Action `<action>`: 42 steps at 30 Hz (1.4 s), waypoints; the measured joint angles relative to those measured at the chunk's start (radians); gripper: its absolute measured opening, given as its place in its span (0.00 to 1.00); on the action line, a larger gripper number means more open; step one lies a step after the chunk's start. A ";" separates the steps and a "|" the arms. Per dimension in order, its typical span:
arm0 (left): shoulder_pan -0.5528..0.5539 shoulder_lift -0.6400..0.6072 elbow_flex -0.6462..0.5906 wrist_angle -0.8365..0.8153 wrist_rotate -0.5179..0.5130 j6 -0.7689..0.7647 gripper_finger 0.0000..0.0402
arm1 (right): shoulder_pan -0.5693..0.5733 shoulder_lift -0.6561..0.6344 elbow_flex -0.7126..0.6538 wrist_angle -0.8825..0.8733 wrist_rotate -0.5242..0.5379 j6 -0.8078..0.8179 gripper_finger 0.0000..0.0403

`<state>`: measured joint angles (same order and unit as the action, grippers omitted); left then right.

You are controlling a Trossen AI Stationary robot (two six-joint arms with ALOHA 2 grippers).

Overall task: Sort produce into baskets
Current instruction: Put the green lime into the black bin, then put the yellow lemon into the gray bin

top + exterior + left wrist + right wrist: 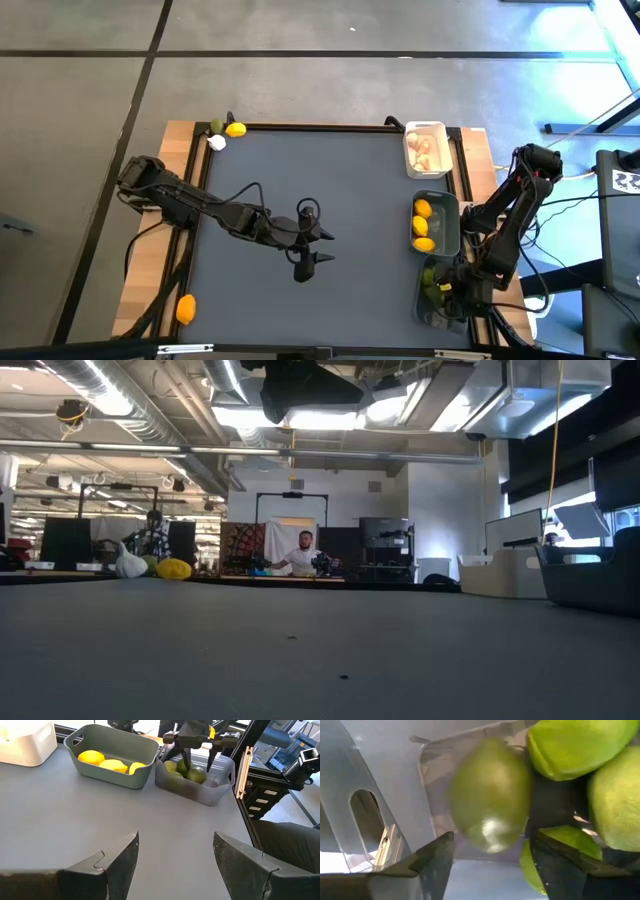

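Three baskets stand in a row along the table's right side. The white basket (pixel 425 150) holds garlic bulbs, the dark grey-green one (pixel 437 222) lemons (pixel 102 761), and the translucent grey one (pixel 440 300) limes (pixel 196 775). My right gripper (pixel 198 756) hangs open over the translucent basket (pixel 220 780), pointing steeply down. A lime (pixel 490 795) lies just beyond its spread fingertips, among other limes. My left gripper (pixel 175 855) stands open above the middle of the table (pixel 310 245), with nothing between its fingers.
A lime (pixel 216 126), a lemon (pixel 236 129) and a garlic bulb (pixel 217 143) lie at the table's far left corner. Another lemon (pixel 186 308) lies on the wooden border at the near left. The dark mat between the arms is bare.
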<state>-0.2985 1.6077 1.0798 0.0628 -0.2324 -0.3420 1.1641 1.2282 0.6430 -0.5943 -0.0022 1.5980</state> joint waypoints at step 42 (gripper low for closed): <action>-0.105 0.001 0.002 -0.048 0.050 -0.095 0.63 | -0.258 -0.059 0.187 0.021 0.465 -0.669 0.66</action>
<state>-0.4038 1.6089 1.0813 0.0147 -0.1822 -0.4373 0.9065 1.1694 0.8295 -0.5736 0.4630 0.9294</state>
